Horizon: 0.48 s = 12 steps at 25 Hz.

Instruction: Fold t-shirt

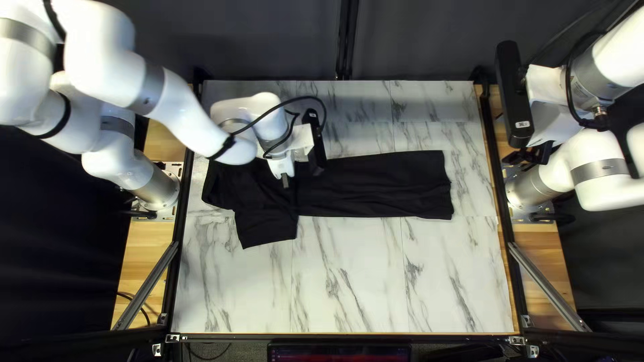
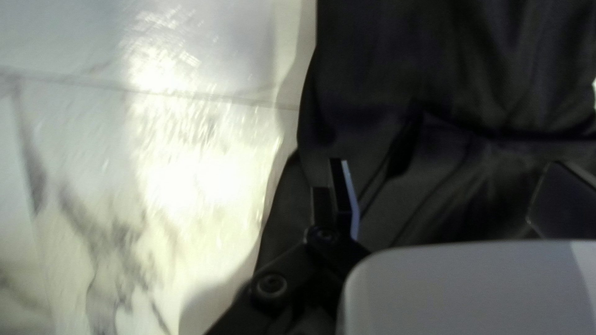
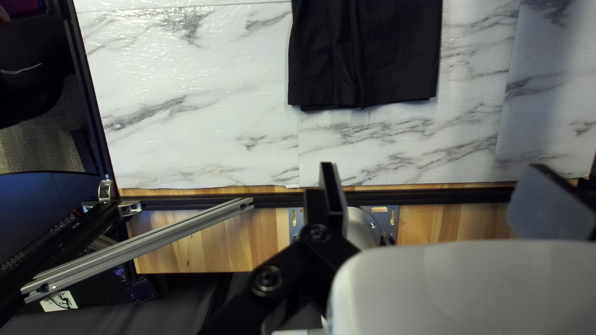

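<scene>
The black t-shirt (image 1: 382, 184) lies across the table as a long band, its wider end at the left of the top left view with a sleeve flap (image 1: 267, 224) toward the near edge. Over that wider end is my left gripper (image 1: 285, 179). In the left wrist view, the left gripper (image 2: 448, 166) is open above creased black cloth (image 2: 496, 62); whether it touches cannot be told. My right gripper (image 1: 526, 155) is raised by the table's right edge. Seen in the right wrist view, the right gripper (image 3: 434, 167) is open, with the shirt's narrow end (image 3: 366, 62) ahead, apart from it.
Marble-patterned tabletop (image 1: 349, 281) shows on the near side of the shirt and along the far side. Dark frame rails (image 1: 493, 167) border the table. My left arm (image 1: 181, 114) reaches over the far left corner. A metal brace (image 3: 149, 242) slants beside the right base.
</scene>
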Motion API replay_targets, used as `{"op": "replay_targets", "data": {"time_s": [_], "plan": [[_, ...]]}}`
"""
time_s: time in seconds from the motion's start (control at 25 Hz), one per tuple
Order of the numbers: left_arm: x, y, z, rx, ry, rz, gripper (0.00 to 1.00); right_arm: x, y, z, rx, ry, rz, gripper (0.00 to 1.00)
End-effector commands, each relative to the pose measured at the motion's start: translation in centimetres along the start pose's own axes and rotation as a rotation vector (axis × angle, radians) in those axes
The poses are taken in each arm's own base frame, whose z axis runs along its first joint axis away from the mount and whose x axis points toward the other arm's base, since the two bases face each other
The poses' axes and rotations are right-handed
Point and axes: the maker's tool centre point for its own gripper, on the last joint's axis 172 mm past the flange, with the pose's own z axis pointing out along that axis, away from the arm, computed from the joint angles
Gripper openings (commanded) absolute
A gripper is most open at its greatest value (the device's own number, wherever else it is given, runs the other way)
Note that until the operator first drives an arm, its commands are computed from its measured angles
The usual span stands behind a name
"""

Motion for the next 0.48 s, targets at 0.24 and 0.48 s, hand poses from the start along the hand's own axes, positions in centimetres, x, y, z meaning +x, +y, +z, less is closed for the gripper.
{"op": "replay_targets", "data": {"time_s": [0.24,0.48], "plan": [[0.0,0.9,2.0,-0.079,-0.035,0.085,0.97,0.0,0.0,0.0,0.000,0.000,0.000,1.00],[-0.6,2.4,2.3,-0.073,-0.041,0.123,0.92,0.0,0.0,0.0,0.000,0.000,0.000,1.00]]}}
